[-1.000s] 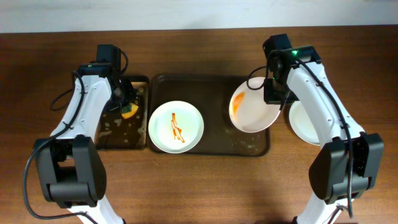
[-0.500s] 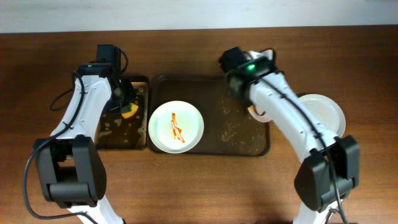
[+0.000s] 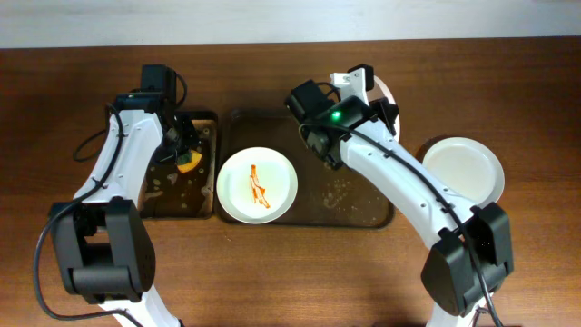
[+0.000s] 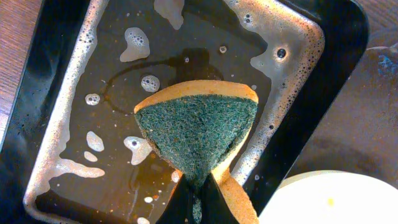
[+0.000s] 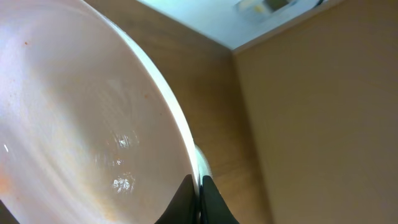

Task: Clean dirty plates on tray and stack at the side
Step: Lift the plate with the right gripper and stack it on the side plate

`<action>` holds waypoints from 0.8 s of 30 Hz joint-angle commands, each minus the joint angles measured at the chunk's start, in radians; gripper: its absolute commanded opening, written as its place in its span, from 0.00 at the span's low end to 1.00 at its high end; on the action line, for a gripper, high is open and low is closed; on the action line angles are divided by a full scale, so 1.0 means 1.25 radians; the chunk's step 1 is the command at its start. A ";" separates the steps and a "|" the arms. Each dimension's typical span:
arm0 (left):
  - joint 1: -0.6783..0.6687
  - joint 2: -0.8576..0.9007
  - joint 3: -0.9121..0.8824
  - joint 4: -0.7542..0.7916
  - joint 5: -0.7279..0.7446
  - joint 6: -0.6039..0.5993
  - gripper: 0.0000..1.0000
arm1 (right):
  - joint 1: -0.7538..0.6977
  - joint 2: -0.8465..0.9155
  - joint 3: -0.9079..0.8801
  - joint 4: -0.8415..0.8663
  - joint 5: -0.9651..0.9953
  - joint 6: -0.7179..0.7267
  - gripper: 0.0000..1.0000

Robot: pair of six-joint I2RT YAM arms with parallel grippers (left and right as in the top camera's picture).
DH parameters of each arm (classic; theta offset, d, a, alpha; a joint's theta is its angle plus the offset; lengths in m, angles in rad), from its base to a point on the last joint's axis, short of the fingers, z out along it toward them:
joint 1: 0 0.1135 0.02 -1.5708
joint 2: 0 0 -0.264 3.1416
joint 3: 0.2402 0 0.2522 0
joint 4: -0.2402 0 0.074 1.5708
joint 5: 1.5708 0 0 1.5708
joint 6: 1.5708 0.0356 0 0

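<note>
— Where, the plate [image 5: 74, 112]?
— Pinched at its rim in right gripper [image 5: 199, 184], tilted on edge, tray [image 3: 363, 216] below.
— Handling?
— Stiff, glazed, likely slick, breakable; best gripped firmly at the rim.
— And left gripper [image 4: 198, 194]?
— Clamped on sponge [image 4: 196, 124], soapy water beneath.

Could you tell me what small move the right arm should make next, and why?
Probably carry the plate rightward and set it on the other white plate: the right gripper pinches its rim, and though faint orange specks show on it, the plates are to be stacked at the side.
</note>
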 commanded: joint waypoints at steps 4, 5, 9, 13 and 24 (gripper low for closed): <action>0.003 -0.020 0.004 0.002 -0.012 0.010 0.00 | -0.180 -0.016 0.015 0.000 -0.370 0.059 0.04; 0.003 -0.020 0.004 0.002 -0.012 0.010 0.00 | -0.223 -0.023 0.015 -0.001 -0.435 0.061 0.04; 0.003 -0.020 0.004 0.002 -0.012 0.010 0.00 | -0.391 -0.036 0.015 -0.008 -0.647 0.060 0.04; 0.003 -0.020 0.004 0.002 -0.012 0.010 0.00 | -0.573 -0.036 -0.002 -0.025 -0.791 0.038 0.04; 0.003 -0.020 0.004 0.002 -0.011 0.010 0.00 | -0.850 -0.036 -0.187 0.084 -0.864 0.000 0.04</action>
